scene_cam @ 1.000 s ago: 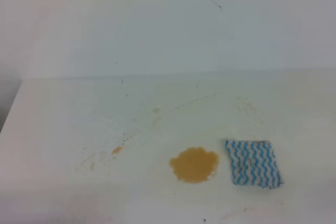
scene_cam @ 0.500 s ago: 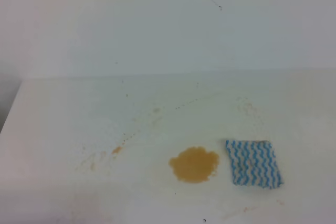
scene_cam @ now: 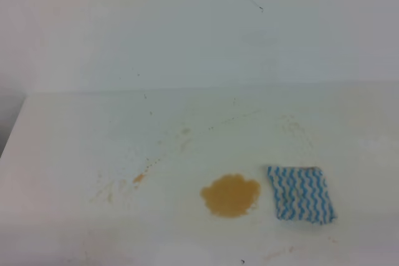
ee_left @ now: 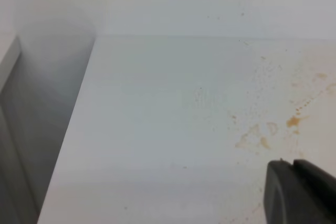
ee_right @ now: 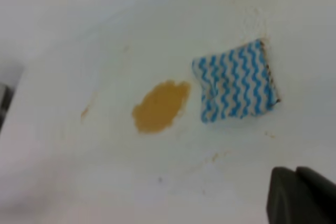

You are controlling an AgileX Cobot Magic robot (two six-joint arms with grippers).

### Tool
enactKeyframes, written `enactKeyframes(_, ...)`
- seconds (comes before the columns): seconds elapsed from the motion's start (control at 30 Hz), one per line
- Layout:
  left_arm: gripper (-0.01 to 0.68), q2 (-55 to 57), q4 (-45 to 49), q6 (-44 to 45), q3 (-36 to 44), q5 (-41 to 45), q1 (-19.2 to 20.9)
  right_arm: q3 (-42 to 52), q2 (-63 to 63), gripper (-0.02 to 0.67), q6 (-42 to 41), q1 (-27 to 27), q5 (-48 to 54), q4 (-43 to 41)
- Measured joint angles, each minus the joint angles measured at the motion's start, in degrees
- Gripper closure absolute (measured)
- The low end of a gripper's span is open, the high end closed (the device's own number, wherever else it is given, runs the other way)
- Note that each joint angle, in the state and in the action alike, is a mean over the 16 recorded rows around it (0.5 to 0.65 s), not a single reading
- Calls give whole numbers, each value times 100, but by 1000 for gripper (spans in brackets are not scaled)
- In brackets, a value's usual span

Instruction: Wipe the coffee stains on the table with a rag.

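Note:
The coffee stain [scene_cam: 230, 195] is an orange-brown roundish blotch on the white table [scene_cam: 75, 135], front centre. The rag [scene_cam: 300, 194], white with blue wavy stripes, lies flat just right of the stain, a small gap apart. The right wrist view shows the stain [ee_right: 160, 106] and the rag [ee_right: 237, 83] ahead of my right gripper [ee_right: 295, 169], whose dark fingers sit pressed together at the bottom right, well short of the rag. My left gripper [ee_left: 293, 162] shows as dark fingers pressed together, over bare table near small orange specks [ee_left: 292, 122]. Neither gripper appears in the exterior view.
Faint orange specks [scene_cam: 138, 178] and smears lie left of the stain. The table's left edge [ee_left: 79, 108] drops to a grey gap. A white wall [scene_cam: 199, 29] rises behind the table.

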Motion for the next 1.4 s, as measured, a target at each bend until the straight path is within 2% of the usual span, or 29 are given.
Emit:
enactKeyframes(0.23,676,-2,0,0,0,0,0,-1625,1937,651,-1001,18,1473,-688)
enactKeyframes(0.43,676,-2,0,0,0,0,0,-2709,3474,651,-1191,289,2205,-1421)
enactKeyframes(0.6,676,-2,0,0,0,0,0,-3403,4542,651,-807,937,2599,-2295)
enactKeyframes(0.87,676,-2,0,0,0,0,0,-4535,6140,651,108,2389,2914,-3702)
enactKeyframes(1.07,676,-2,0,0,0,0,0,-5391,7186,645,577,3073,2859,-4143)
enactKeyframes(1.23,677,-12,0,0,0,0,0,-5904,7809,599,730,3242,2702,-4068)
enactKeyframes(1.4,677,-12,0,0,0,0,0,-6134,8271,481,854,3254,2479,-3934)
